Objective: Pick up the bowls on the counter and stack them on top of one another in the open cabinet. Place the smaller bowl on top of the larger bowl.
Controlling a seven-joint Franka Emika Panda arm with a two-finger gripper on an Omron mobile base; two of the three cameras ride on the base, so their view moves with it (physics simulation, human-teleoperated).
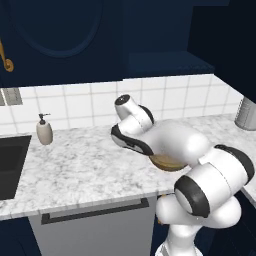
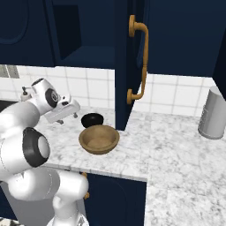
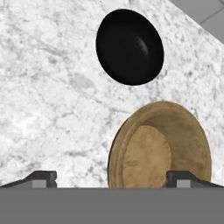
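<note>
On the left of the left base view a dark sink (image 1: 10, 165) is set into the counter (image 1: 75, 170), which is white and grey stone with a thick pale edge. A small soap bottle (image 1: 44, 131) with a pump is stood beside the sink, near the white tiled wall (image 1: 165, 97). No writing can be read on it. Under the counter a grey drawer (image 1: 95, 232) with a dark handle is seen.

Farther right, the wooden bowl (image 2: 99, 139) is placed on the counter. It is wide, shallow and tan, with a thick rim, and nothing is held inside it. In the left base view just a sliver of it is seen behind the white arm. The black bowl (image 2: 92, 119) is set just behind it, close to the wall. It is small, round and shiny, and its inside looks dark and empty. The two bowls are close together, but they are not touching.

The gripper (image 3: 111, 177) is held above the counter, to the left of the wooden bowl. Its fingers (image 3: 41, 177) are spread wide apart, and nothing is held between them.

Above, the open cabinet (image 2: 88, 55) is seen, dark navy with a flat shelf. Its door is swung out, with a gold handle (image 2: 140, 62) on it. At the far right a grey can (image 2: 212, 114) is stood on the counter.
</note>
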